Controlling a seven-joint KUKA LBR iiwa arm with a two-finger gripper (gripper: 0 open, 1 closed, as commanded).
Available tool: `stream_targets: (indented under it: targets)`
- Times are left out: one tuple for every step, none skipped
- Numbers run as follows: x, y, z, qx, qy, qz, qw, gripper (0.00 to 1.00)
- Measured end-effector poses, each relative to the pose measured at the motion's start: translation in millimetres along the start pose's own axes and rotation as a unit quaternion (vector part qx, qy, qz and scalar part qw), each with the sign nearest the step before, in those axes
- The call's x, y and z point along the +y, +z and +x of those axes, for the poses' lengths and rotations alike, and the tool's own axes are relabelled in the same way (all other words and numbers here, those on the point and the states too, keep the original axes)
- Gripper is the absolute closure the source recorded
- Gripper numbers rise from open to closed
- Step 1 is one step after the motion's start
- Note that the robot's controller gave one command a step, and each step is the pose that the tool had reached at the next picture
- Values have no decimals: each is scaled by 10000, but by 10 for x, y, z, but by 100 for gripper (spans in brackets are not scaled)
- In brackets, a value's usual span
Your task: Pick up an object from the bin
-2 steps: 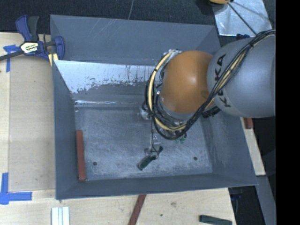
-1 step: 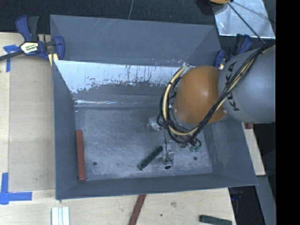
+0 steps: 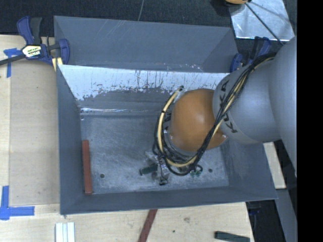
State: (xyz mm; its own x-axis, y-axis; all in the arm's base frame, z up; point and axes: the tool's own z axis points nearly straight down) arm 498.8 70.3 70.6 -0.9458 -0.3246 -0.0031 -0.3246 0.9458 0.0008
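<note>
My gripper (image 3: 161,174) is low over the bin floor at the front middle, mostly hidden beneath the arm's orange cover and cables. A small dark object (image 3: 147,170) lies on the floor right at the gripper's left side; I cannot tell whether it touches the gripper. A reddish-brown flat stick (image 3: 87,166) lies lengthwise along the left edge of the floor, well away from the gripper.
The arm reaches in from the right and covers the right half of the bin floor. Open grey floor lies between the stick and the gripper.
</note>
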Motion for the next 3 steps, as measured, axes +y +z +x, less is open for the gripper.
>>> stream_targets:
  targets:
    - [0,0,0,0,1,0,10000,100]
    - [-47,-1270,-92,8,-273,4,9996,100]
    - [-47,-1270,-92,9,-270,4,9996,100]
